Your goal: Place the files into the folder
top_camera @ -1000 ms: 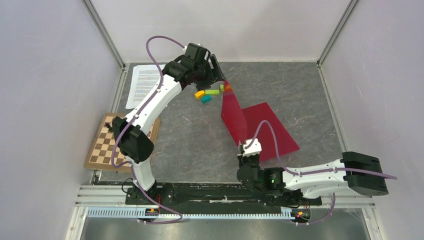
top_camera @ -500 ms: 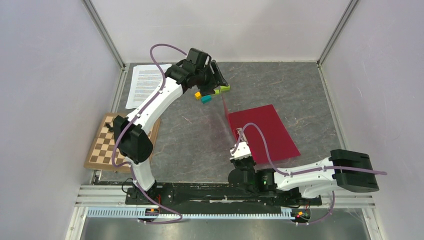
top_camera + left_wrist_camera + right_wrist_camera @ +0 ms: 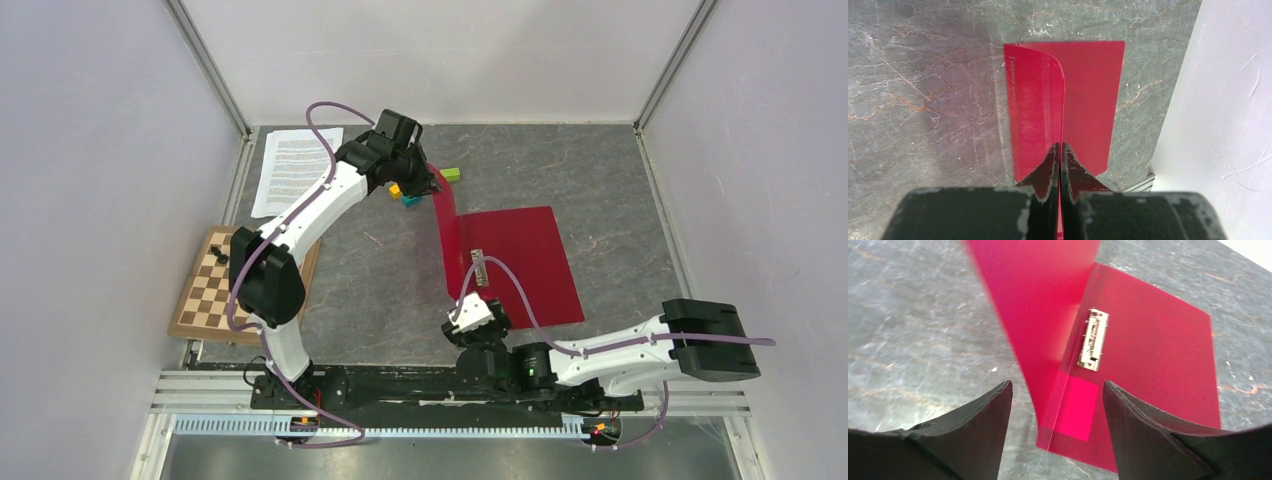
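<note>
Left tool is pinching the folder cover, holding it upright; right tool is gaping wide. Opening step; next needs files from 10 o'clock.

The left arm and the right arm are built of smooth white shell links joined by chunky black joint housings, each trailed by a thin looping mauve cable, and both rise from a black base bar along the near edge of the desk. A small green light glows on a black joint of the right arm. The left gripper has slim, tapering black fingers with scuffed grey edges, the right gripper broad matte-black wedges
</note>
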